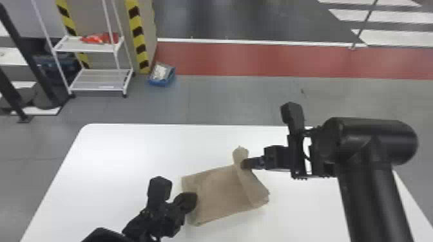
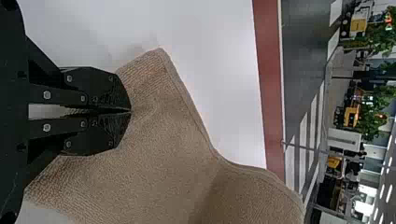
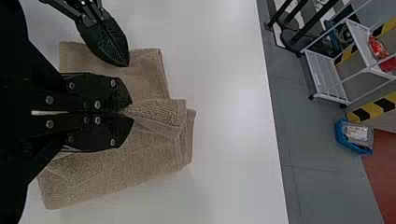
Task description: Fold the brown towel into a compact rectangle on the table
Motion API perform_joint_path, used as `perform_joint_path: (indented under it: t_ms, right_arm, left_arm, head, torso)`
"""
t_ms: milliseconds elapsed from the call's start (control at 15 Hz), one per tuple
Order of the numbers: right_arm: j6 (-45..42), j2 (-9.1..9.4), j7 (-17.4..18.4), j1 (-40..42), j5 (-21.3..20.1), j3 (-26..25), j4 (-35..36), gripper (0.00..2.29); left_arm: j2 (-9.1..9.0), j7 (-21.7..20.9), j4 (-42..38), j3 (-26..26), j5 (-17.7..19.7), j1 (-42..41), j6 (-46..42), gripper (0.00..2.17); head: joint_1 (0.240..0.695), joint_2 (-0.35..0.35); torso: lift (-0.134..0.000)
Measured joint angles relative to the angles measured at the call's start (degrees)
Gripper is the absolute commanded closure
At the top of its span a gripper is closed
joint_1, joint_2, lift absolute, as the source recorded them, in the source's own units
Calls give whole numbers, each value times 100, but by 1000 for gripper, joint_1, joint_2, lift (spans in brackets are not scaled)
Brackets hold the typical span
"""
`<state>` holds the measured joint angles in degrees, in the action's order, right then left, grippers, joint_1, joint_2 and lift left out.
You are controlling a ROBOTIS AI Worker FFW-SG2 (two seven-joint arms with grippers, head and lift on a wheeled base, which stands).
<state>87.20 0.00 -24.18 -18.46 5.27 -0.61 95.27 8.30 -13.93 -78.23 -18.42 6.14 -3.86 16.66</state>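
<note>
The brown towel (image 1: pixel 222 193) lies folded in layers on the white table, its right part raised into a flap. At the flap's upper part, my right gripper (image 1: pixel 246 163) is shut on the cloth; in the right wrist view a pinched fold of the towel (image 3: pixel 159 114) sticks out from between the tips of my right gripper (image 3: pixel 128 112). At the towel's left edge is my left gripper (image 1: pixel 190 201). The left wrist view has my left gripper (image 2: pixel 130 111) with its fingers together against the towel (image 2: pixel 159 140); whether cloth is pinched there I cannot tell.
The white table (image 1: pixel 129 144) extends around the towel, its far edge beyond my right gripper. On the floor behind stand a white shelf rack (image 1: pixel 100 80) and a blue bin (image 1: pixel 162 74).
</note>
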Motion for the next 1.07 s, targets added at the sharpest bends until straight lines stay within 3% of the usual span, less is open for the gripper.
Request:
perform_joint_path:
  t_ms: [1067]
  right_arm:
    - [-1371,0,362,129,317,1066,-755,1474]
  left_arm:
    - [-167,127,-113,-370,-26,-88,53,1062]
  head:
    - [695,-22]
  torso:
    - [0]
